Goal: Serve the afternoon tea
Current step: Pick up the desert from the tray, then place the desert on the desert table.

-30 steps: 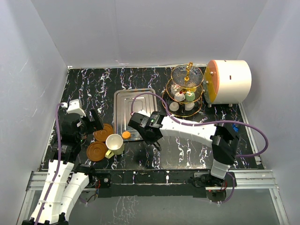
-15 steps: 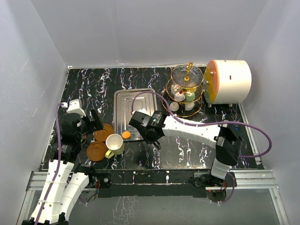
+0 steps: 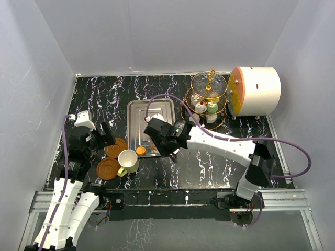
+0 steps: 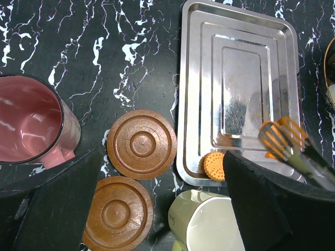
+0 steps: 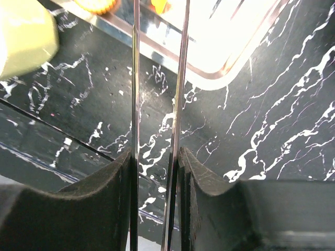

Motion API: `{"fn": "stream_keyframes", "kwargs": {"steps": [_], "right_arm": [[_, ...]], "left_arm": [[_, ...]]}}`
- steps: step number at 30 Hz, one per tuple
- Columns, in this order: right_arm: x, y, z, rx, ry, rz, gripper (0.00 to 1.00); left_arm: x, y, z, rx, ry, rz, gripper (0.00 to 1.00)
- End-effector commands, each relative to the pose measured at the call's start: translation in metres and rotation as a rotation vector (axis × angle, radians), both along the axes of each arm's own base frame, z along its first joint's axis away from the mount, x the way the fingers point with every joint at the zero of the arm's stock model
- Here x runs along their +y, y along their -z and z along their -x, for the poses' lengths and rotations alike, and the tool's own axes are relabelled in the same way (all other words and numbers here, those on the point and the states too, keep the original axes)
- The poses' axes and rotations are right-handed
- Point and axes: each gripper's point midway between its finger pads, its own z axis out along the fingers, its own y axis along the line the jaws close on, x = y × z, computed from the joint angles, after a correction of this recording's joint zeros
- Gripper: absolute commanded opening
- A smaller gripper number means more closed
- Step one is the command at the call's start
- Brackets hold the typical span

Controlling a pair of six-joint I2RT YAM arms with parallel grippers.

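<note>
One orange cake (image 3: 141, 150) lies at the near edge of the steel tray (image 3: 152, 117), seen as a round biscuit (image 4: 214, 165) from the left wrist. Metal tongs (image 5: 180, 78) with a second orange cake in their tips (image 4: 277, 135) are clamped in my right gripper (image 3: 166, 142), which is shut on them; the tips hover over the tray just right of the first cake. My left gripper (image 4: 157, 204) stands open above two brown saucers (image 4: 142, 144) (image 4: 117, 213), with the cream cup (image 4: 209, 225) upright and the maroon cup (image 4: 26, 125) to the left. The glass stand (image 3: 208, 102) carries several small cakes.
A big white cylinder with an orange end (image 3: 256, 90) stands right of the stand. The tray's raised rim (image 5: 209, 70) lies just ahead of the tongs. White walls close in the black marbled table (image 3: 209, 167) on three sides.
My right arm has risen a little, lifting the tongs over the tray's near edge. The left arm, cups and saucers have not moved.
</note>
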Motion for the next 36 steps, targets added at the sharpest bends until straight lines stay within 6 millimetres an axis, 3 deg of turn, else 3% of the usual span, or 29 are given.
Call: {"fn": "stream_keyframes", "kwargs": {"steps": [1,9,17,27,36], "right_arm": [[0.006,-0.089,-0.022,-0.187,0.026,-0.164,0.19],[-0.016,-0.17,-0.053,-0.34,0.114,-0.234,0.19],[-0.043,-0.213,-0.085,-0.399,0.203,-0.3,0.2],[-0.072,-0.233,-0.109,-0.427,0.27,-0.321,0.2],[-0.117,-0.208,-0.122,-0.369,0.338,-0.237,0.21]], "left_arm": [[0.0,-0.011,-0.001,-0.029,0.005,-0.001,0.99],[-0.001,-0.011,-0.001,-0.024,0.006,-0.002,0.99],[0.0,-0.004,-0.004,0.007,0.004,-0.01,0.99],[0.001,0.005,-0.008,0.062,-0.01,-0.021,0.99],[0.004,0.011,-0.009,0.091,-0.025,-0.031,0.99]]}}
